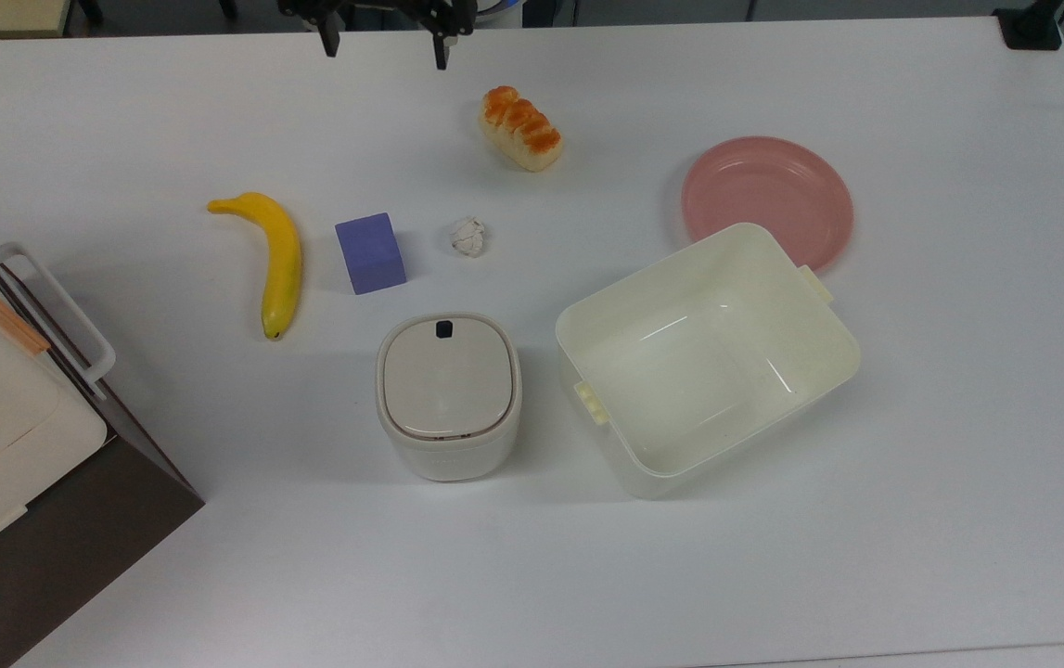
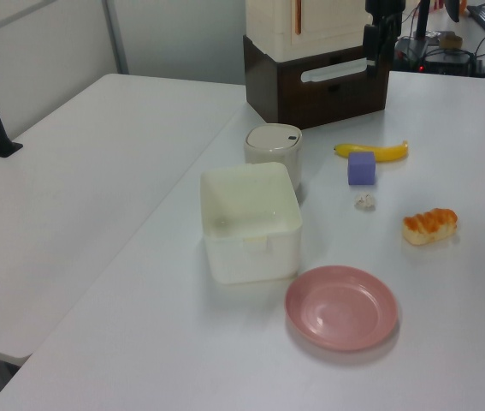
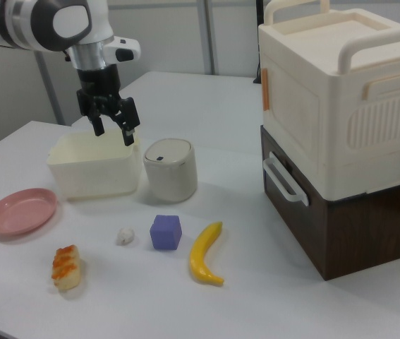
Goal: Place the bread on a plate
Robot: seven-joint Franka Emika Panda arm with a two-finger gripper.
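So the bread (image 1: 520,128) is sitting on the worktop (image 1: 912,520) by itself, lying at a slant in the top view, glossy orange top facing up. From the bread the pink plate (image 1: 766,199) is off at about 4 o'clock in the top view, well apart, nothing on it.

My hand (image 1: 385,42) is up at roughly 10 o'clock from the bread in the top view, hanging in the air with the fingers spread wide and nothing in them.

My guess is the loaf is light and squishy, and that shiny crust might be a bit slick. I'd take it across the narrow width near the middle, pinching the pale sides instead of the top, and go gentle so it doesn't squash or pop out.

Room looks fine. The paper ball (image 1: 467,236) is the nearest thing, at about 7 o'clock from the bread, not touching. The straight run to the plate is bare worktop. The cream tub (image 1: 810,390) overlaps the plate's near rim in the top view, so I'd come down on the far half of the plate.
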